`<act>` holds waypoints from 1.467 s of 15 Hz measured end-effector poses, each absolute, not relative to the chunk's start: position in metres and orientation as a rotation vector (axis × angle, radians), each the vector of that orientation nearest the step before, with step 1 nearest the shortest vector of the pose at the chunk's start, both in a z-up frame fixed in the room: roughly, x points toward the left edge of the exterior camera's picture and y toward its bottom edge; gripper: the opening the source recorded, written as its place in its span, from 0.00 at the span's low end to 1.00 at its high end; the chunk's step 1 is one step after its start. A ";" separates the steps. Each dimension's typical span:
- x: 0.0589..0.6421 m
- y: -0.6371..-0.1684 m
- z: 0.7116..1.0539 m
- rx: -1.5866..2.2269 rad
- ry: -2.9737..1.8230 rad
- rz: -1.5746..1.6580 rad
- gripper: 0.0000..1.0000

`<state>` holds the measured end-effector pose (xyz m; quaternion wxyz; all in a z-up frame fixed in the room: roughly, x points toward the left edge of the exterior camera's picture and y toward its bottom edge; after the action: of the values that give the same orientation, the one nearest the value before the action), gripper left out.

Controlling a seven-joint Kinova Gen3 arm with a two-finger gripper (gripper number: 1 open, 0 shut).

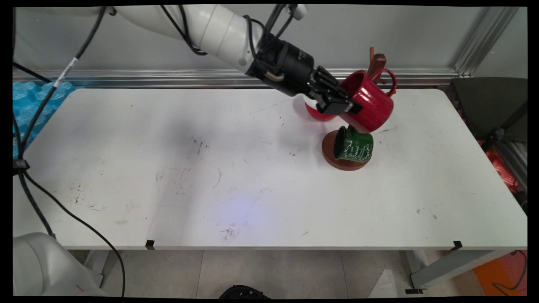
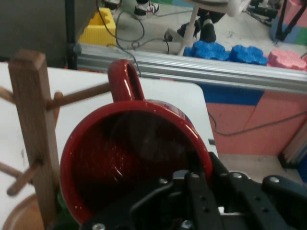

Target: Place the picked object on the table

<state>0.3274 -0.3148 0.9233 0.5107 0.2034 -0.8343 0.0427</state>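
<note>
At the desk's [image 1: 126, 202] two o'clock, the gripper [image 1: 339, 105] holds a red mug [image 1: 370, 103] by its rim.
It hangs tilted beside the rack [image 2: 33, 143], handle near a peg; a green mug [image 1: 353, 145] hangs below.

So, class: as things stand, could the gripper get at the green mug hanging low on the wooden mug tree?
Probably not directly. The gripper is shut on the red mug, which sits just above the green mug on the mug tree, so its fingers are occupied and the red mug blocks the way down.
</note>
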 end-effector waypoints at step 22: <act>0.479 -0.299 0.903 0.242 -2.501 0.251 0.00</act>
<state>0.4788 -0.2990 0.9031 0.3031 0.0913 -0.9438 0.0948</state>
